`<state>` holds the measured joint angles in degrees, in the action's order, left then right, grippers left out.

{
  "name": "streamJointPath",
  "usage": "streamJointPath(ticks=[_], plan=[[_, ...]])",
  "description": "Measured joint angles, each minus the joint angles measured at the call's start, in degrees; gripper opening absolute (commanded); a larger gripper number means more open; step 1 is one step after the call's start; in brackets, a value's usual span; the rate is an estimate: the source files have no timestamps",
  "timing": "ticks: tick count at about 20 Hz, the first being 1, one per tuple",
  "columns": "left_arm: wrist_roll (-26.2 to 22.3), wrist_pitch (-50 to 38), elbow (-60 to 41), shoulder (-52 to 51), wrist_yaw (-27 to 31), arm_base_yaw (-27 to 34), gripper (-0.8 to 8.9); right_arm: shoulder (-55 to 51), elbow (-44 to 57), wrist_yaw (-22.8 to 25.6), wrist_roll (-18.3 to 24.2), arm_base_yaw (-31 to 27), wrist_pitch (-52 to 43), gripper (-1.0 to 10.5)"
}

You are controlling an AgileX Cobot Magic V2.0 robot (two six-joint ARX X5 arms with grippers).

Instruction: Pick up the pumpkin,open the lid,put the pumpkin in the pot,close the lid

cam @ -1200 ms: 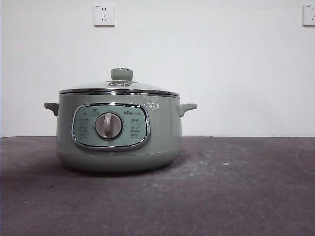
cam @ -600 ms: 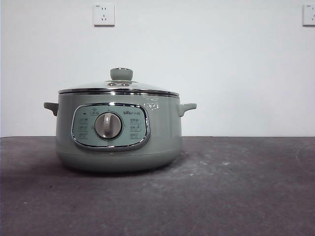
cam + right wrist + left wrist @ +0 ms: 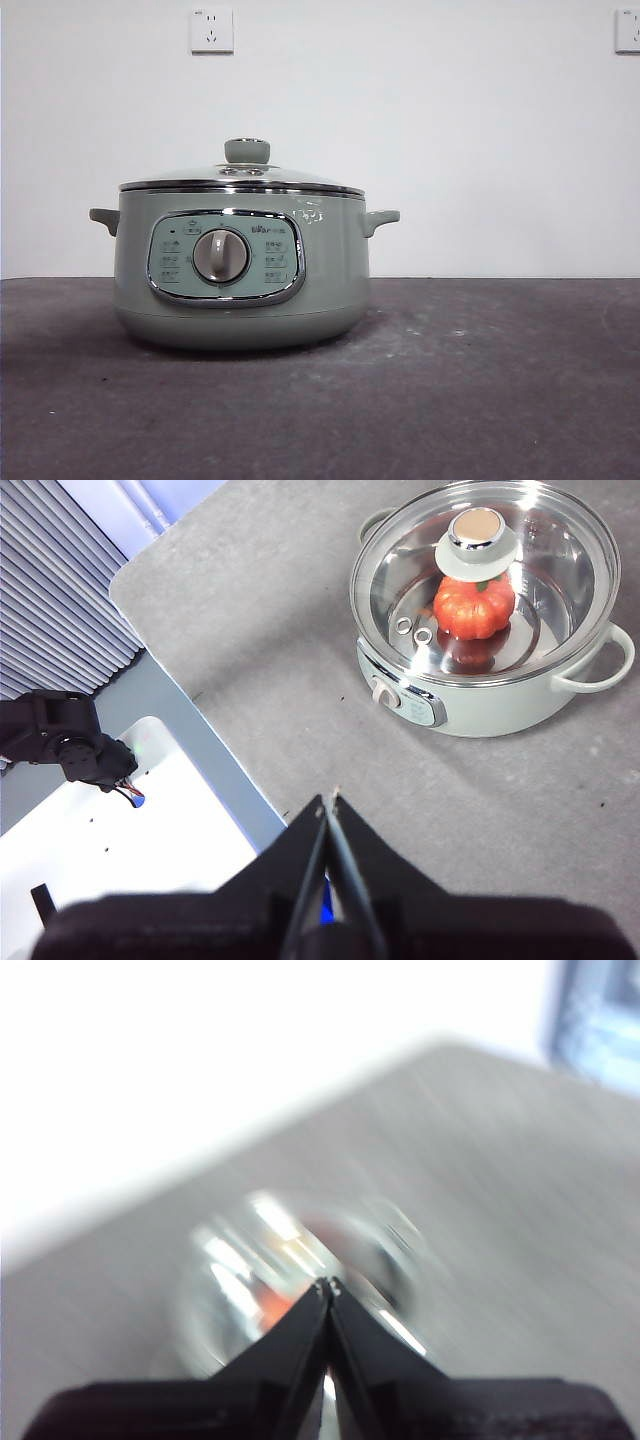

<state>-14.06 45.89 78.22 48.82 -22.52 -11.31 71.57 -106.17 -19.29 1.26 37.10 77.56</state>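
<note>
Pumpkin (image 3: 474, 606) sat in pot (image 3: 470, 705), lid (image 3: 487, 580) seated. Both pincers pressed together, empty. Risk: retracting arm could clip lid.

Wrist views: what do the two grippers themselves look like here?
The left gripper and the right gripper look alike: each has two matte black jaws, wedge-shaped, tapering from a wide black base to thin tips. No markings or cables show on either. The left wrist picture is blurred, so finer detail there cannot be told.
</note>
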Motion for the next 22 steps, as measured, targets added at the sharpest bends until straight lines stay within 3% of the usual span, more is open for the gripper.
streamJointPath(ticks=[5,10,15,22], plan=[[0.02,-29.83,-22.43,-14.56,1.51,7.85,-0.04,0.00,0.00,-0.02,0.00,0.00,0.00,0.0],[3.10,-47.71,-48.59,-28.13,12.46,9.55,-0.04,0.00,0.00,-0.02,0.00,0.00,0.00,0.0],[5.70,-50.27,-64.78,-37.79,18.91,9.70,-0.03,-0.04,0.00,-0.02,0.00,0.00,0.00,0.0],[7.74,-49.18,-74.86,-43.93,19.41,9.70,-0.04,-0.07,0.00,-0.02,0.00,0.00,0.00,0.0]])
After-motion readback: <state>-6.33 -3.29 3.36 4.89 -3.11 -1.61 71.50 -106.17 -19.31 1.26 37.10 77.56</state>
